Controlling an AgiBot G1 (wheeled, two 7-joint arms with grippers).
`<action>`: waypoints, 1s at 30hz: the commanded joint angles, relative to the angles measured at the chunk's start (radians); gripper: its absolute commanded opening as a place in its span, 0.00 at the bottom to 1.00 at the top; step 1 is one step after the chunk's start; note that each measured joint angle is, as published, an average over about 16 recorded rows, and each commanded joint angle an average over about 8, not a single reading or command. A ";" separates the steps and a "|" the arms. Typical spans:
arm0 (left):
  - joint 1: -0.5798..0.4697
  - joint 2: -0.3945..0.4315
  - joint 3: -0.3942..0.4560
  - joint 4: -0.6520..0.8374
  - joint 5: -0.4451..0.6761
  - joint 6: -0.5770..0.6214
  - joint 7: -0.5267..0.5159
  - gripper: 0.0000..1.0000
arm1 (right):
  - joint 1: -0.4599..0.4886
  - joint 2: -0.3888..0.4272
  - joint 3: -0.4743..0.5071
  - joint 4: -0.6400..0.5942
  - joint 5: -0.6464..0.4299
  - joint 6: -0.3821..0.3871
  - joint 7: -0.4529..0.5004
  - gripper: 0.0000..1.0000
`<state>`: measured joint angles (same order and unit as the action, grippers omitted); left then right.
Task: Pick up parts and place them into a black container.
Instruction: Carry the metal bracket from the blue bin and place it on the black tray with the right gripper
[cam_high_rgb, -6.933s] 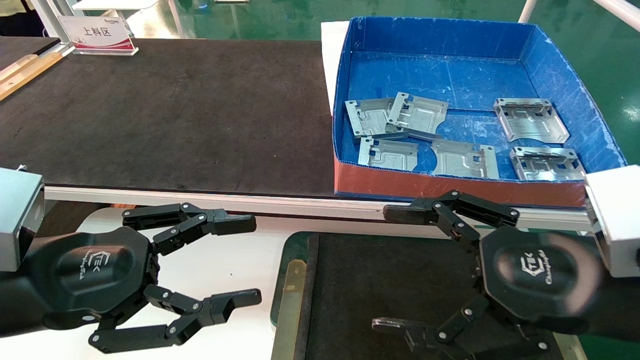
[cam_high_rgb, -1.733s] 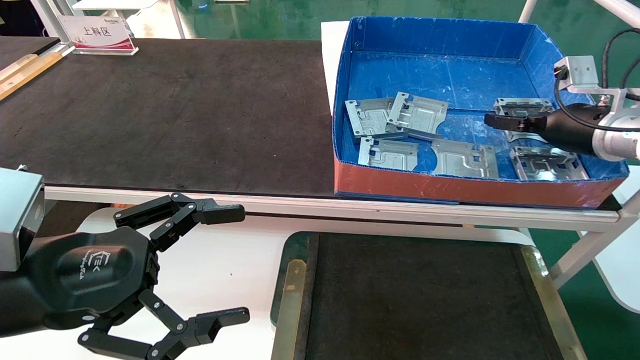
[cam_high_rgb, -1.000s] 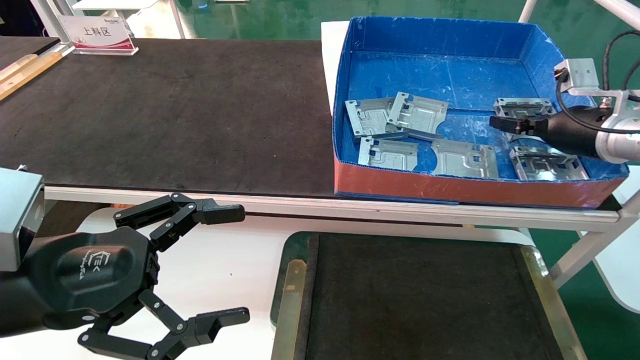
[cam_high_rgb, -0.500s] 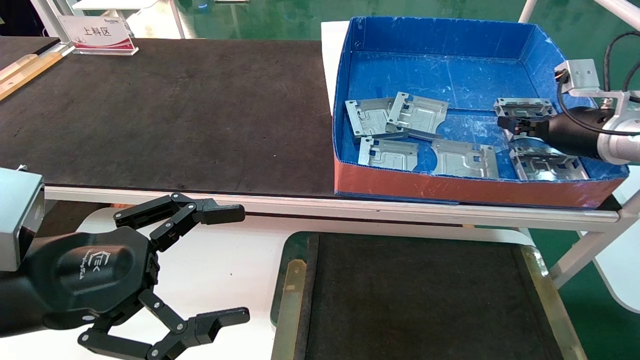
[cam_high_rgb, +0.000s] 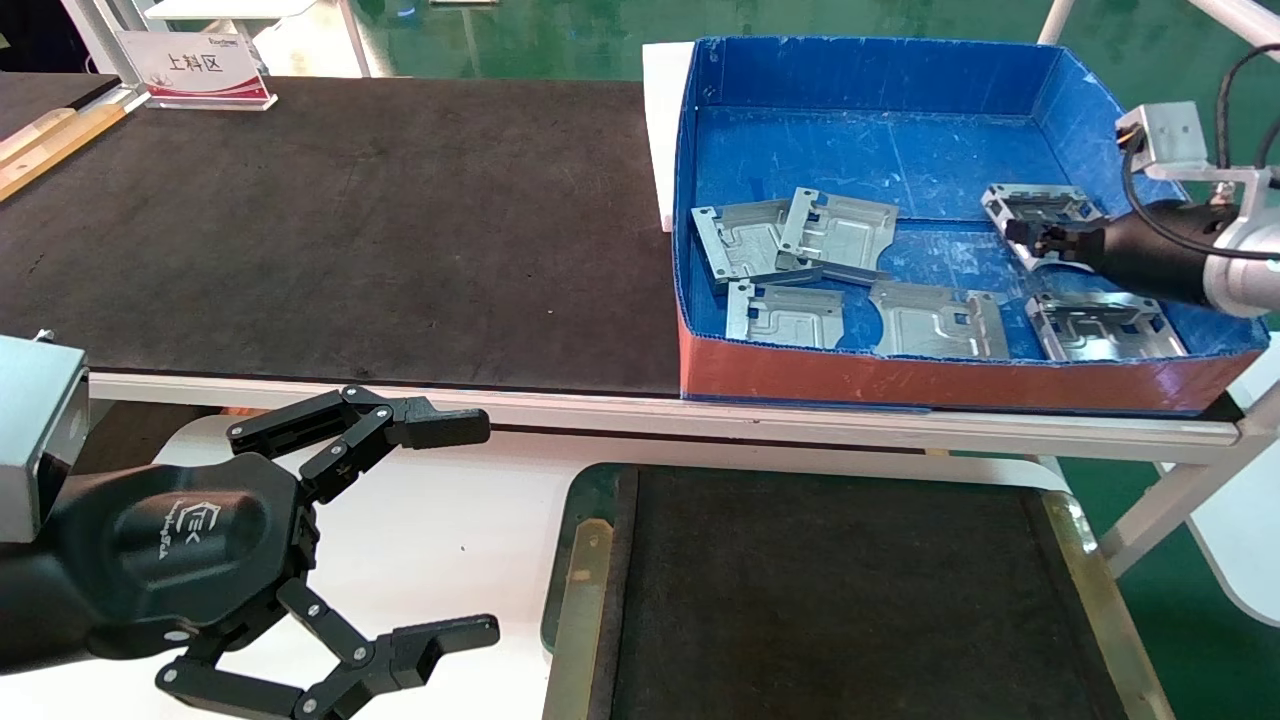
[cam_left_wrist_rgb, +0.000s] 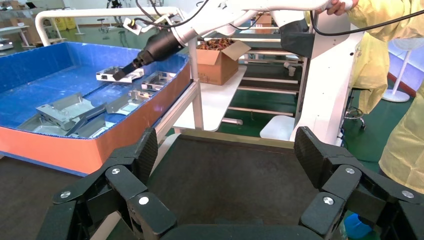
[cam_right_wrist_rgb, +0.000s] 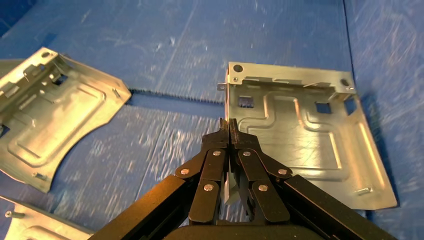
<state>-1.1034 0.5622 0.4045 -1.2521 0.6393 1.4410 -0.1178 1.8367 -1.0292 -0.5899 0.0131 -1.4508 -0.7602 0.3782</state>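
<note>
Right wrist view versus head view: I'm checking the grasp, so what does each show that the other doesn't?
Only the right wrist view shows the right tool pinched shut on the edge of a part. Only the head view shows the black container, empty, and the left tool parked open beside it. Both show the blue box and further parts on its floor.

The plates (cam_high_rgb: 838, 230) look like bare, dull-shiny stamped metal. The blue box (cam_high_rgb: 870, 70) seems scuffed corrugated plastic. The mat (cam_high_rgb: 330, 220) is matt and rough; the tray (cam_high_rgb: 585, 580) rim looks worn.
</note>
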 joint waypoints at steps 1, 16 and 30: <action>0.000 0.000 0.000 0.000 0.000 0.000 0.000 1.00 | 0.005 0.000 0.000 0.004 0.000 -0.001 -0.003 0.00; 0.000 0.000 0.000 0.000 0.000 0.000 0.000 1.00 | 0.037 0.031 0.028 0.048 0.042 -0.127 -0.091 0.00; 0.000 0.000 0.000 0.000 0.000 0.000 0.000 1.00 | 0.052 0.147 0.080 0.141 0.133 -0.489 -0.216 0.00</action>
<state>-1.1034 0.5622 0.4045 -1.2521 0.6392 1.4410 -0.1177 1.8845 -0.8820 -0.5097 0.1631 -1.3159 -1.2556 0.1683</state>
